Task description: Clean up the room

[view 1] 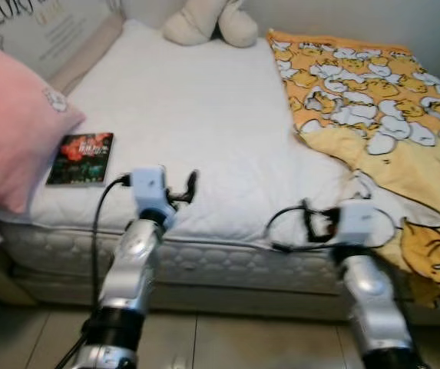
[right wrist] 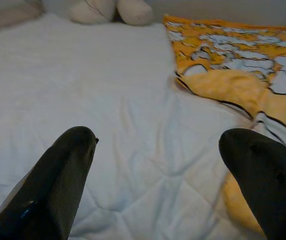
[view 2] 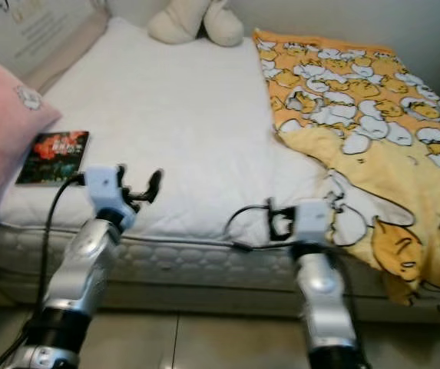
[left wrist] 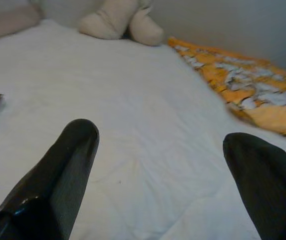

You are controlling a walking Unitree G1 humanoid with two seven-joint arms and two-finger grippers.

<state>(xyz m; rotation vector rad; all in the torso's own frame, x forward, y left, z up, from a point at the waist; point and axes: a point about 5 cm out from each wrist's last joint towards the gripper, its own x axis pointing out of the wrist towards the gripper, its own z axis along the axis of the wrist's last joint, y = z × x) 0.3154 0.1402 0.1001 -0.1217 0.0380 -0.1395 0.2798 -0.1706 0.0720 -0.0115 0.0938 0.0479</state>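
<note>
- White bed [view 1: 196, 115] is filling our view as we are standing at its side
- Yellow blanket [view 1: 381, 131] is lying rumpled, sliding off the right edge
- We are holding the left gripper [left wrist: 155, 172] and right gripper [right wrist: 155, 165] spread open over the mattress, empty
- Book [view 1: 81, 157] is lying near the pink pillow [view 1: 12, 123]

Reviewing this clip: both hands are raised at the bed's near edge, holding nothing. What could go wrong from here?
1. The yellow blanket is bunched on the right and hangs over the bed edge; the right hand may pinch the sheet along with it.
2. The book lies flat near the pink pillow; the left hand, open, might push it rather than lift it.
</note>
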